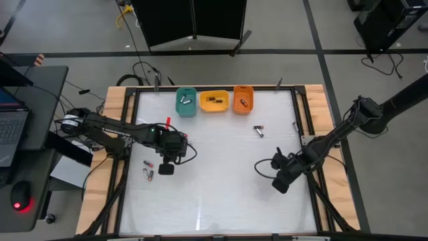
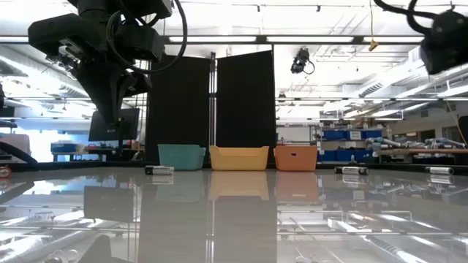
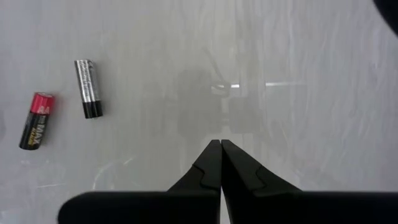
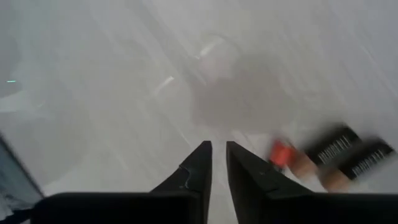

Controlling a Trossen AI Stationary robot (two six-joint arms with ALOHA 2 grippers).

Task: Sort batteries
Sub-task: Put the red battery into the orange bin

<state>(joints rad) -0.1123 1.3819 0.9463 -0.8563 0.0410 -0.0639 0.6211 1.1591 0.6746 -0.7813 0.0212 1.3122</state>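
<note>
Two batteries lie on the white table left of my left gripper (image 1: 167, 167): a silvery one with a dark end (image 3: 88, 96) and a black one with a red end (image 3: 36, 120); in the high view they show as a small pair (image 1: 148, 169). My left gripper (image 3: 221, 146) is shut and empty, above the table, pointing down. Two more batteries (image 1: 259, 130) lie at mid-table near the trays; others show blurred in the right wrist view (image 4: 339, 158). My right gripper (image 1: 281, 184) (image 4: 219, 149) hangs near the table's right edge, empty, its fingers a narrow gap apart.
Three small trays stand in a row at the far edge: green (image 1: 186, 102), yellow (image 1: 214, 101) and orange (image 1: 243, 99), each with batteries inside. Cables hang by both arms. The wooden table frame (image 1: 114, 134) borders the white surface.
</note>
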